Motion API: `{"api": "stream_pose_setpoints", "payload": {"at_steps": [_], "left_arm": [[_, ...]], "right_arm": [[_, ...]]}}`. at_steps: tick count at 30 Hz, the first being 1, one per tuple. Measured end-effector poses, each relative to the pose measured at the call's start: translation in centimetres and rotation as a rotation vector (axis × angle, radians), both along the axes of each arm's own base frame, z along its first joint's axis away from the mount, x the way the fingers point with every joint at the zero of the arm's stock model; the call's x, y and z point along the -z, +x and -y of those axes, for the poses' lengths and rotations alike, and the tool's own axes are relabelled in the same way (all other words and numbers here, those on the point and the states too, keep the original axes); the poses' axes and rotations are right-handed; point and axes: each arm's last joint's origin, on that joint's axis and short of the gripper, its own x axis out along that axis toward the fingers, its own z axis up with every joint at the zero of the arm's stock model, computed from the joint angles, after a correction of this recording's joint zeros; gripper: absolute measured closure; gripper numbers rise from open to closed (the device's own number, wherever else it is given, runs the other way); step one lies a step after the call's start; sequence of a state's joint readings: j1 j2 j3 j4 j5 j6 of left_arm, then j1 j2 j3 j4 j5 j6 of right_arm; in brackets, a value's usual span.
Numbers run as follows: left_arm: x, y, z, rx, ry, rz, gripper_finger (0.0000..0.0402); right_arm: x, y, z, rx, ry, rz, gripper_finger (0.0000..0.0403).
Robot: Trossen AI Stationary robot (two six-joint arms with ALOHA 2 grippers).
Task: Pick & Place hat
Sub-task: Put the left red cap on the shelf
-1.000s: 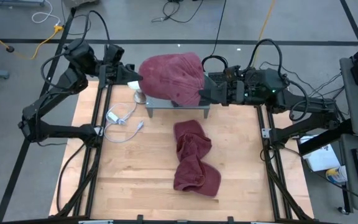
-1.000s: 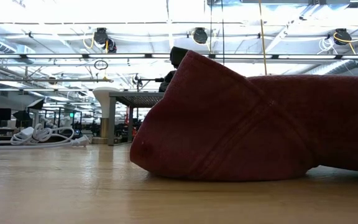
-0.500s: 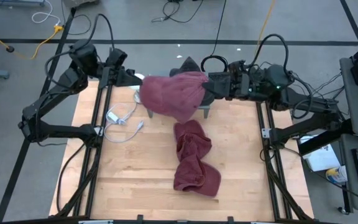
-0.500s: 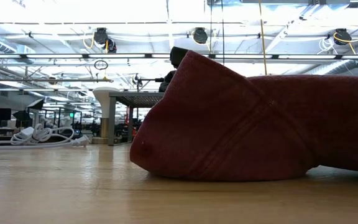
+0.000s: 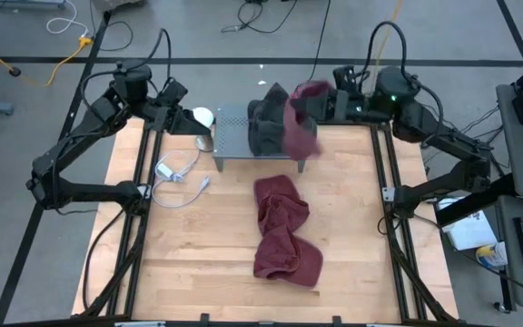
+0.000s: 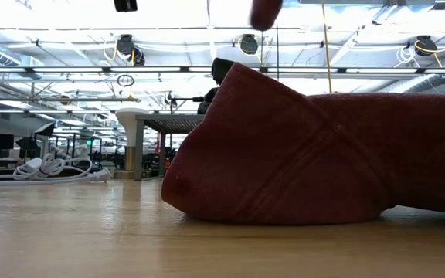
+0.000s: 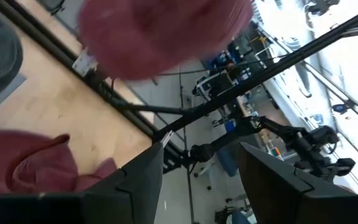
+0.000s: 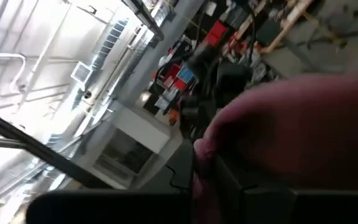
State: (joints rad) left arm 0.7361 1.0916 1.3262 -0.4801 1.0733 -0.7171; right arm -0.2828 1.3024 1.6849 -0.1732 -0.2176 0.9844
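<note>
High view: red hat [image 5: 301,123] hangs at the grey stand's [image 5: 234,136] right end, pinched by right gripper [image 5: 327,106] fingers — a second hat [image 5: 282,229] lies on the tabletop [image 5: 198,245] before it. Left wrist view: left gripper [image 7: 197,171] fingers apparently spread, empty.

The maroon hat [image 5: 300,123] hangs from my right pincer [image 5: 320,102], pinched at its upper edge and drooping down in a loose, limp fold over the far end of the table. Its cloth is faded red, soft and wrinkled; from my right wrist it fills the near view as a blurred maroon mass [image 8: 291,137]. A second maroon hat [image 5: 280,229] lies crumpled on the wood at the table's middle, stretched lengthwise toward the near edge, folded over itself, well apart from the one I hold.
</note>
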Motion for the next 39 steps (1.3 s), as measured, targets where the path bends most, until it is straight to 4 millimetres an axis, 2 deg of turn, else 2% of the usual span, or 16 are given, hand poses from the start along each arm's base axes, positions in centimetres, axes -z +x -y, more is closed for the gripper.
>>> {"api": "stream_pose_setpoints", "payload": {"at_steps": [6,13,20,25,31,39], "left_arm": [[0.2,-0.1,0.1,0.002,-0.007,-0.015,0.019],[-0.1,-0.5,0.5,-0.005,0.007,-0.004,0.019],[-1.1,-2.1,1.3,-0.101,0.15,0.057,0.019],[-1.9,-3.5,2.3,-0.16,0.249,0.1,0.019],[-2.5,-4.8,3.2,-0.247,0.361,0.135,0.019],[-2.6,-5.1,3.1,-0.39,0.456,0.118,0.019]], "right_arm": [[-0.1,1.8,2.4,-0.009,-0.081,-0.044,0.0382],[0.4,5.5,5.3,-0.066,-0.092,-0.063,0.0382],[0.6,9.4,7.6,-0.123,-0.114,-0.057,0.0382],[0.8,11.1,8.8,-0.143,-0.123,-0.048,0.0382],[2.2,12.5,10.3,-0.148,-0.107,-0.077,0.0382],[4.7,14.4,12.2,-0.177,-0.122,-0.1,0.0382]]}}
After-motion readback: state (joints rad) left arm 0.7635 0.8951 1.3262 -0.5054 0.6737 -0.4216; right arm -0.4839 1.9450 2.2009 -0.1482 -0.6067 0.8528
